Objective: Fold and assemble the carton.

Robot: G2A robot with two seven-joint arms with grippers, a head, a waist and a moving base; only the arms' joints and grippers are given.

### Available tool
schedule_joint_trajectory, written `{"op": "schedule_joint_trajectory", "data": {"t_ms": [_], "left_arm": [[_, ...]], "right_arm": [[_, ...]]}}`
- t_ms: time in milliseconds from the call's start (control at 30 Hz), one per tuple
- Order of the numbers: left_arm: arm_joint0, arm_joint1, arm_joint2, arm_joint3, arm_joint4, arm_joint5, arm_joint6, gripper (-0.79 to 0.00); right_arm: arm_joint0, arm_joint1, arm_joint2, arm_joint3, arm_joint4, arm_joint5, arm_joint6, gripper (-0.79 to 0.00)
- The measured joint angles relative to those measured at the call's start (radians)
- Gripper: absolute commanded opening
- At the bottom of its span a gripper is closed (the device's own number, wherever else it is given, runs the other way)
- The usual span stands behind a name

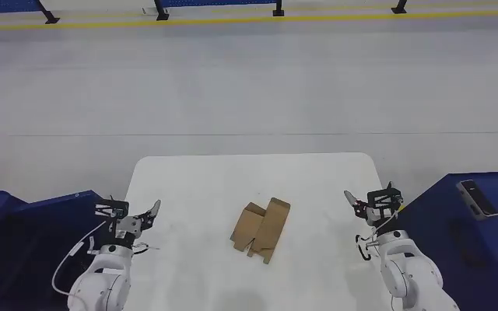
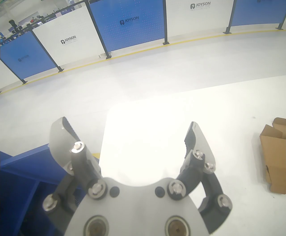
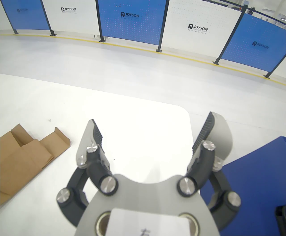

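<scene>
A flattened brown carton [image 1: 261, 228] lies near the middle of the white table [image 1: 202, 179], its flaps spread out. In the left wrist view the carton [image 2: 274, 156] is off to one side, and in the right wrist view the carton [image 3: 26, 156] lies flat with its flaps toward the far side. My left gripper [image 1: 129, 210] hovers at the table's left edge, open and holding nothing [image 2: 128, 127]. My right gripper [image 1: 372, 197] hovers at the table's right edge, also open and holding nothing [image 3: 152, 123]. Both stand well apart from the carton.
Blue bins flank the table on the left [image 1: 39, 225] and right [image 1: 459, 225]; a dark device [image 1: 476, 197] lies on the right one. Blue and white barrier panels [image 3: 134, 20] stand beyond a yellow floor line [image 1: 249, 19].
</scene>
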Motion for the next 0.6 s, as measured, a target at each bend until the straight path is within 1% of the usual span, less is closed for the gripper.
{"op": "schedule_joint_trajectory", "data": {"t_ms": [67,100,167,267,300,367,400,500,600], "left_arm": [[0.013,0.001,0.006,-0.026,-0.086,-0.099,-0.088,0.0],[0.014,0.003,-0.001,-0.045,-0.174,-0.167,-0.166,0.0],[0.002,0.004,-0.012,-0.065,-0.311,-0.223,-0.286,0.0],[-0.06,0.002,0.013,-0.048,-0.523,-0.196,-0.485,0.0],[-0.101,0.002,0.028,-0.024,-0.602,-0.181,-0.578,0.0],[-0.171,0.002,0.055,0.019,-0.705,-0.164,-0.711,0.0],[-0.217,0.002,0.077,0.048,-0.753,-0.16,-0.786,0.0],[-0.309,-0.001,0.139,0.112,-0.8,-0.156,-0.899,0.0],[-0.385,-0.004,0.195,0.162,-0.824,-0.149,-0.98,0.0]], "right_arm": [[0.0,0.0,0.0,0.0,0.0,0.0,0.0,0.0],[0.0,0.0,0.0,0.0,0.0,0.0,0.0,0.0],[0.0,0.0,0.0,0.0,0.0,0.0,0.0,0.0],[0.0,0.0,0.0,0.0,0.0,0.0,0.0,0.0],[0.0,0.0,0.0,0.0,0.0,0.0,0.0,0.0],[0.0,0.0,0.0,0.0,0.0,0.0,0.0,0.0],[0.0,0.0,0.0,0.0,0.0,0.0,0.0,0.0],[0.0,0.0,0.0,0.0,0.0,0.0,0.0,0.0],[0.0,0.0,0.0,0.0,0.0,0.0,0.0,0.0]]}}
